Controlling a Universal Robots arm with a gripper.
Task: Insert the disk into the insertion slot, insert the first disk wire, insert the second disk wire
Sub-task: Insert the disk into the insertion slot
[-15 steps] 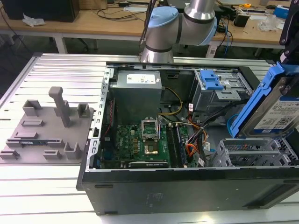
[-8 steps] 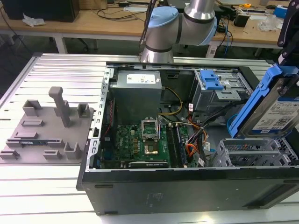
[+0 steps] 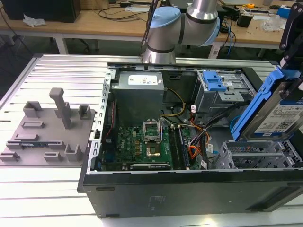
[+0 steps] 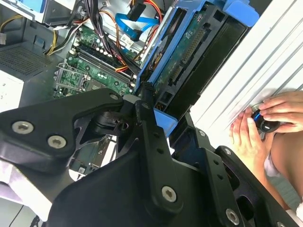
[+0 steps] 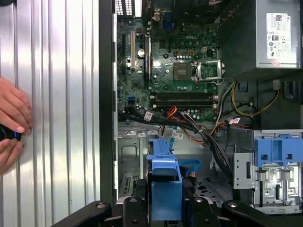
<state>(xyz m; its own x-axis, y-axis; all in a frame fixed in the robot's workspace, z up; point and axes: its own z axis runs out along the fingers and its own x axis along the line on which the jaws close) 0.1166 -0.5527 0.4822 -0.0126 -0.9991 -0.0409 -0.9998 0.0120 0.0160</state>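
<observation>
Now the disk (image 3: 283,111) hangs tilted just above the insertion slot (image 3: 255,153), close beside the case (image 3: 189,194) edge. The gripper (image 4: 163,111) has its jaws clamped on the disk's blue frame.

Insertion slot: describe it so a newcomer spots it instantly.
Start at the open computer case in the exterior view and go to its near corner at that view's right. The insertion slot is the silver perforated cage there, just below the tilted blue-framed disk. Unlike the grey bay farther back, it carries no blue latch.
</observation>
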